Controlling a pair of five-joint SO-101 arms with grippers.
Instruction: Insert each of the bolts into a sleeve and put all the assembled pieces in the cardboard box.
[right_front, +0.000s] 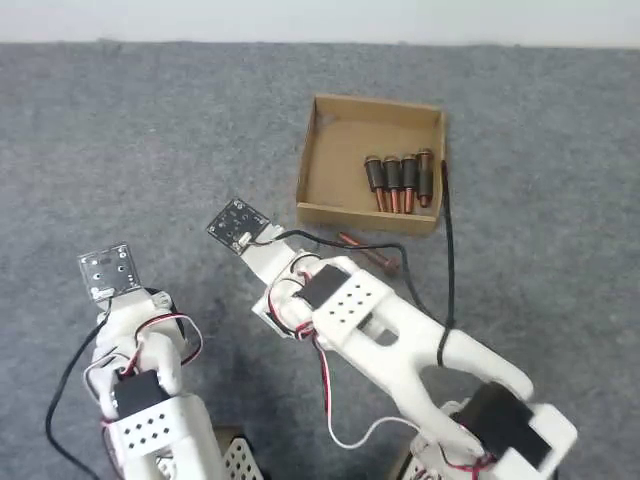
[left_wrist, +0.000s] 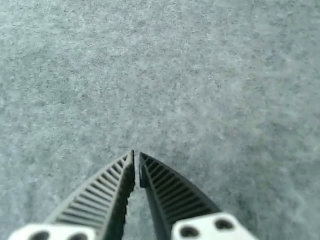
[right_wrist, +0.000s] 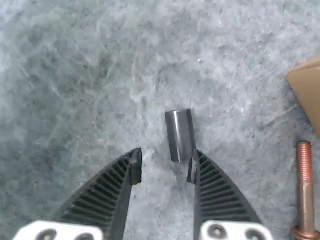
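A short black sleeve (right_wrist: 180, 135) lies on the grey carpet just ahead of my right gripper (right_wrist: 164, 159). That gripper is open, and the sleeve's near end sits by one fingertip (right_wrist: 193, 161). A loose copper bolt (right_wrist: 304, 187) lies to one side, near the corner of the cardboard box (right_wrist: 307, 85). From above, the bolt (right_front: 365, 250) lies just in front of the box (right_front: 322, 150), which holds several assembled pieces (right_front: 400, 182) in a row. My left gripper (left_wrist: 136, 157) is shut over bare carpet, holding nothing.
The right arm (right_front: 340, 305) stretches across the middle toward the box, and its black cable (right_front: 447, 250) runs past the box's right side. The left arm (right_front: 140, 345) stays near the front left. Grey carpet (right_front: 150, 130) covers the whole table.
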